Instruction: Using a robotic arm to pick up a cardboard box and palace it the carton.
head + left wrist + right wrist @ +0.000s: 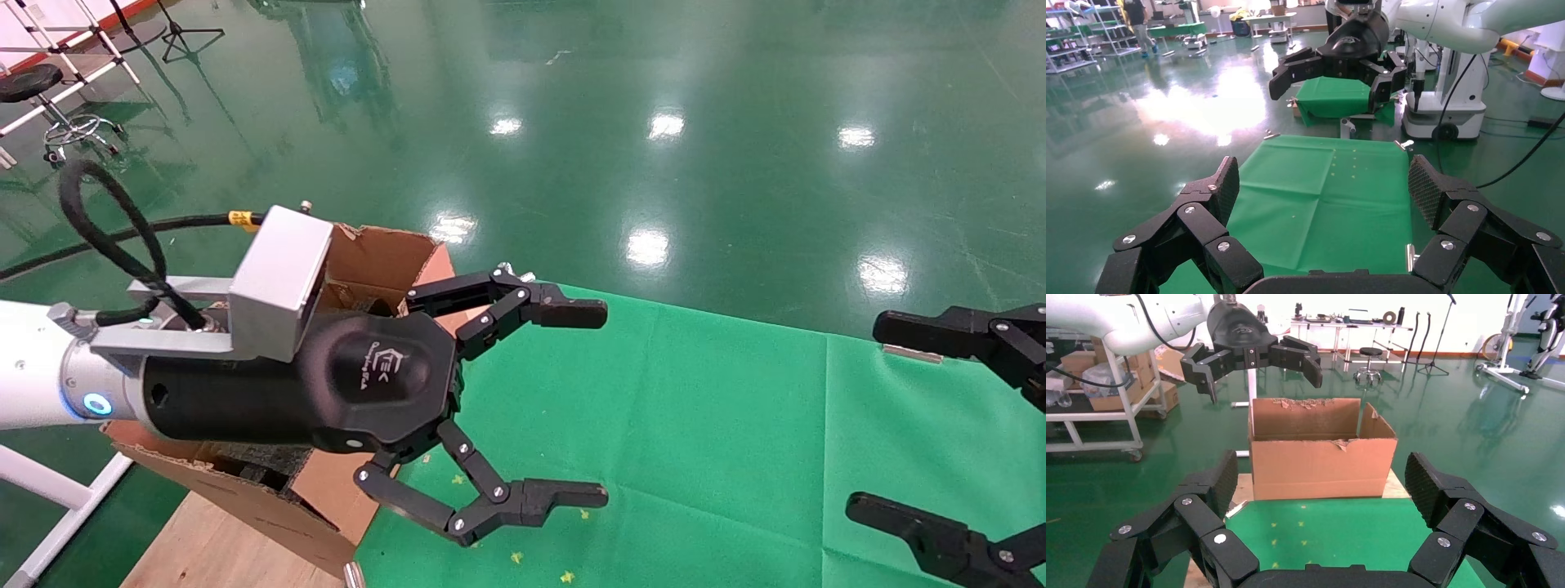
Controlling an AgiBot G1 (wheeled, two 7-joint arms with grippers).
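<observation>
Glossy green floor (735,98) throughout, mirroring bright patches of overhead light (666,125). Off to the robot's left, a round black stool on a chrome base (49,106), a black tripod stand (184,33) and white tube framing (57,41); nearer, a table under green cloth (695,425) with a bare wooden edge (212,547). Elsewhere, a white wall (1474,318) behind a long workbench with clutter (1352,321), a white cart stacked with cartons (1107,386), metal shelving (1083,30) and a second green-draped table (1333,98).
</observation>
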